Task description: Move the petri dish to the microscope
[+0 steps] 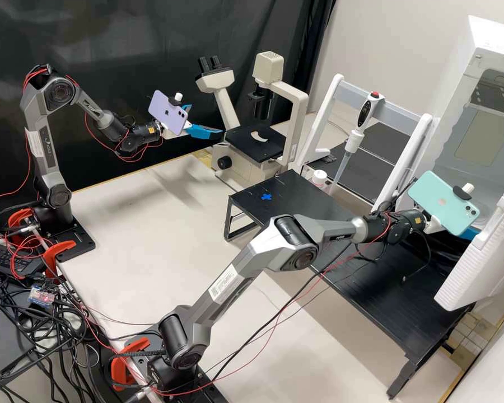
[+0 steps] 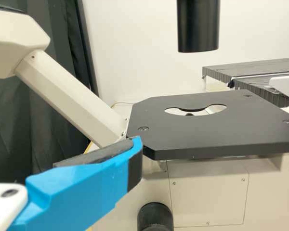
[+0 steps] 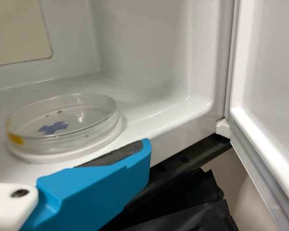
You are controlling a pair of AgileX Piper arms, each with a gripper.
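Observation:
In the high view my left gripper (image 1: 206,120) stands open beside the microscope (image 1: 255,143), its two blue fingers apart. Seen from the left wrist, a finger of the left gripper (image 2: 135,149) is near the corner of the black stage (image 2: 202,130), which has a cutout. My right gripper (image 1: 470,233) is at the white incubator, partly behind its phone. In the right wrist view the clear petri dish (image 3: 62,122) rests flat on a white round base inside the incubator, a yellow mark on its side. Nothing touches the bare pad of the right gripper (image 3: 143,149), which is open.
The incubator's open door (image 1: 484,249) hangs over the end of the black raised table (image 1: 369,280). A pipette (image 1: 355,134) on a white stand and a small white-capped bottle (image 1: 319,177) stand behind that table. A blue cross (image 1: 266,197) marks its far-left end.

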